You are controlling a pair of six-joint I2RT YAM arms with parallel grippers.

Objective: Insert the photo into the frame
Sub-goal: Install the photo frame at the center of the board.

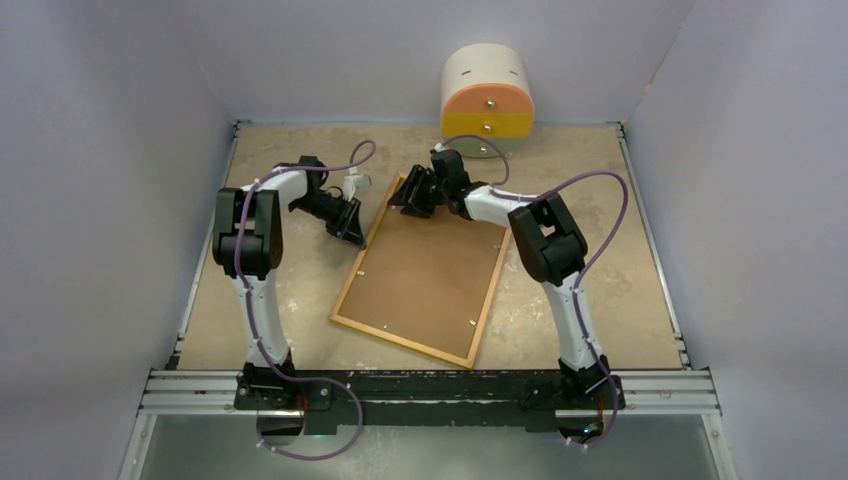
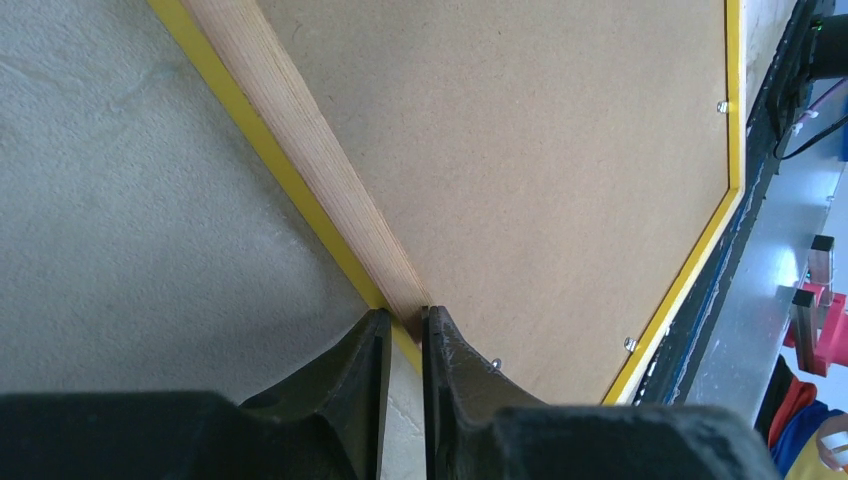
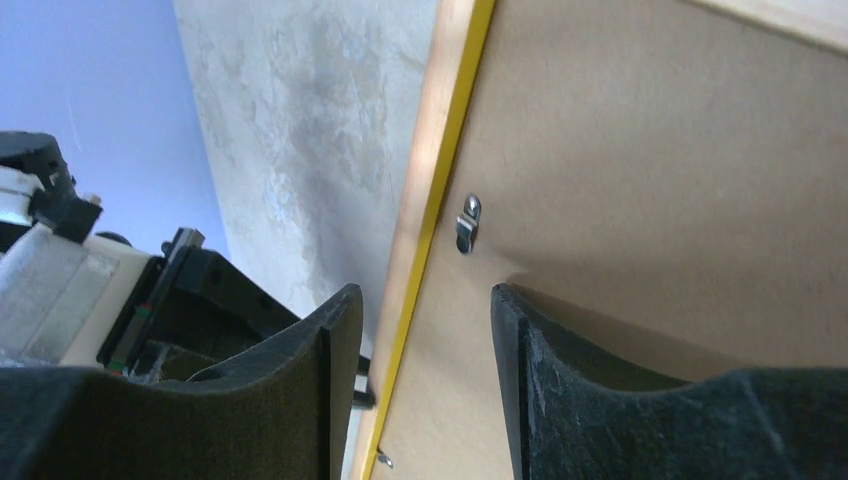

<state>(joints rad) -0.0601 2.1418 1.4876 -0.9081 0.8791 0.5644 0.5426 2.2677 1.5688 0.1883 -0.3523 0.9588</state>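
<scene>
Mottled beige surface [image 1: 600, 290] underneath. At its middle, askew between the arms, the frame [image 1: 400, 342], lying back-up, filled by a brown backing board [image 1: 425, 270]. Left tool [image 2: 405, 325] pinched shut on the frame's left rail. Right tool [image 3: 425, 300] half open over the same rail's far end, beside a small metal clip [image 3: 467, 222].

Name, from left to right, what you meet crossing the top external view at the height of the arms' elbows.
left arm's elbow → left fingers → frame → right arm's elbow. The right fingers overlap the frame, so they are left out.
</scene>
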